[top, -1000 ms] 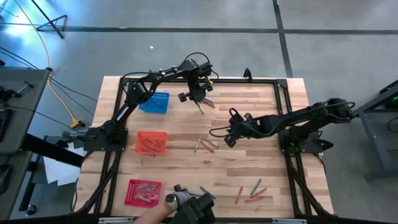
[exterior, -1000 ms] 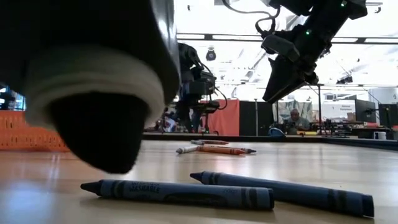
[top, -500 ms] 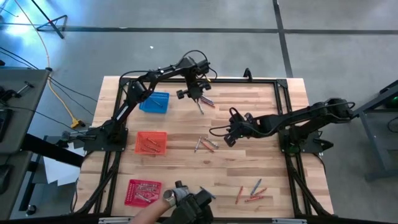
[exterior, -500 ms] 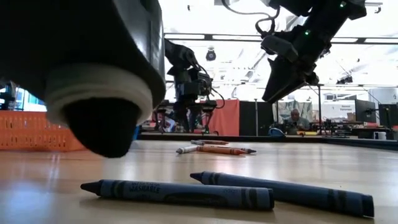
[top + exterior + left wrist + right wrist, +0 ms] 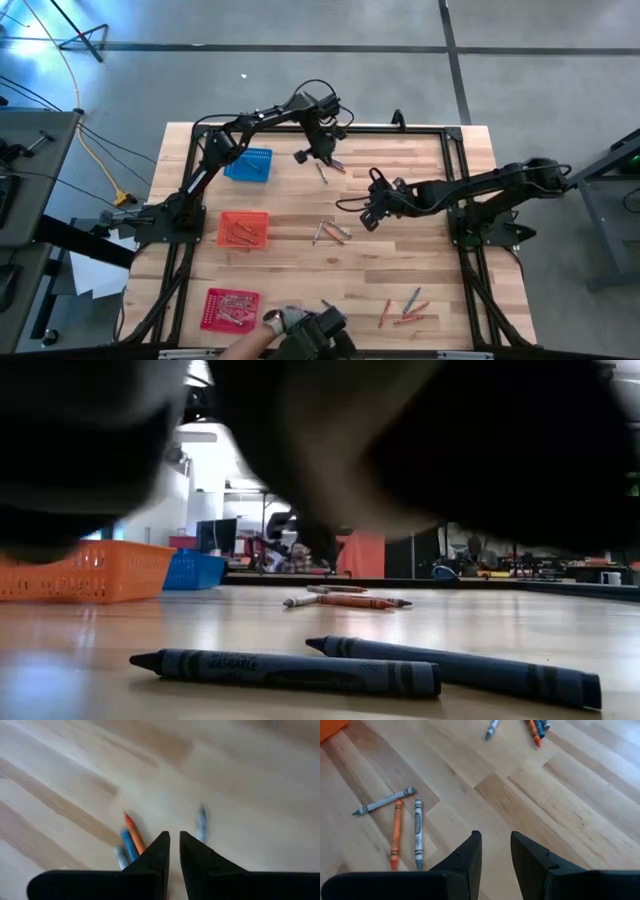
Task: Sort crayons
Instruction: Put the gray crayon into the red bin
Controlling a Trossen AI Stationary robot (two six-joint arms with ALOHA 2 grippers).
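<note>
Crayon sorting under way, as I watch from the remote desk: the left end effector (image 5: 321,157) hangs over a small cluster of crayons (image 5: 326,169) near the far edge of the tabletop (image 5: 420,270), just beside the blue basket (image 5: 248,163). Its fingers are a narrow slit apart, with nothing between them that I can see. The right end effector (image 5: 372,215) waits above bare wood toward the middle, fingers apart and empty, near a second group of crayons (image 5: 331,232). A third group (image 5: 404,308) lies toward the near right corner, and two dark blue ones (image 5: 285,671) lie just before the low camera. The orange basket (image 5: 243,228) and red basket (image 5: 230,308) line the left side. My worry is the far cluster. In the left wrist view an orange crayon (image 5: 133,833) and a blue one (image 5: 128,845) lie touching, so a descent could pinch both, or nudge one into rolling. A slit that narrow could also land on top of a crayon, not around it. At the near edge a person's hand (image 5: 250,345) with a dark object (image 5: 312,333) blocks most of the low view, so I would judge height there poorly.
</note>
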